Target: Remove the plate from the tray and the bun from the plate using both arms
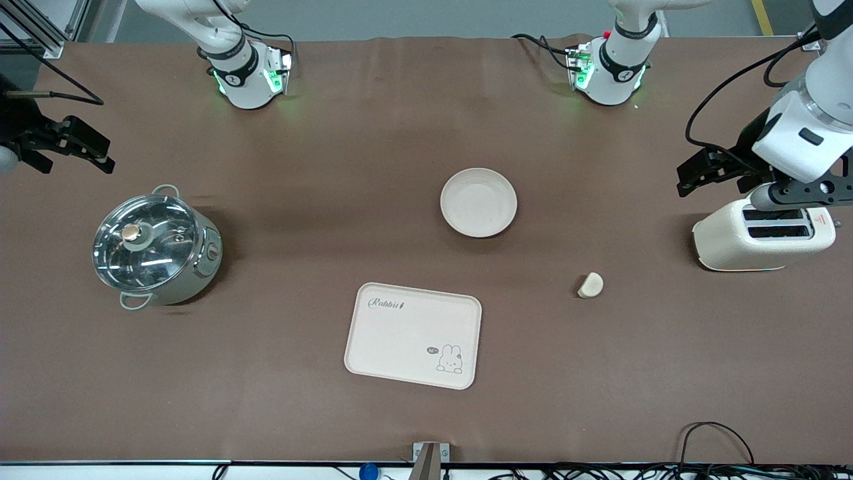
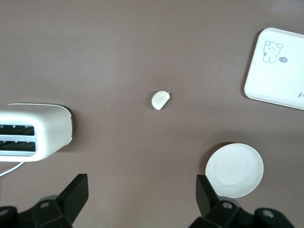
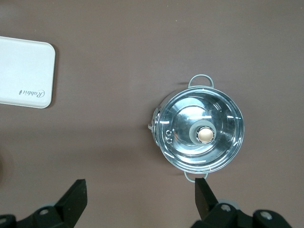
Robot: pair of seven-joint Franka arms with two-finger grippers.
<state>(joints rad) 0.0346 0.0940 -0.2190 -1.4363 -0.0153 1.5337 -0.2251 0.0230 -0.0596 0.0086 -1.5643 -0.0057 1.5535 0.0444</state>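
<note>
A plate (image 1: 478, 202) sits near the table's middle. A tray (image 1: 413, 335) lies nearer the front camera than the plate. A bun (image 1: 590, 285) rests apart from the plate, toward the left arm's end and nearer the camera. A toaster (image 1: 763, 235) stands farther toward that end. A lidded pot (image 1: 156, 247) stands well away from the plate, toward the right arm's end.

Both arms (image 1: 810, 100) are glossy white with black joint bands, green lights glowing at their round bases (image 1: 250, 77), black cables looping along them, and matte black, blocky two-finger grippers (image 2: 140, 197) with visible screw holes.
</note>
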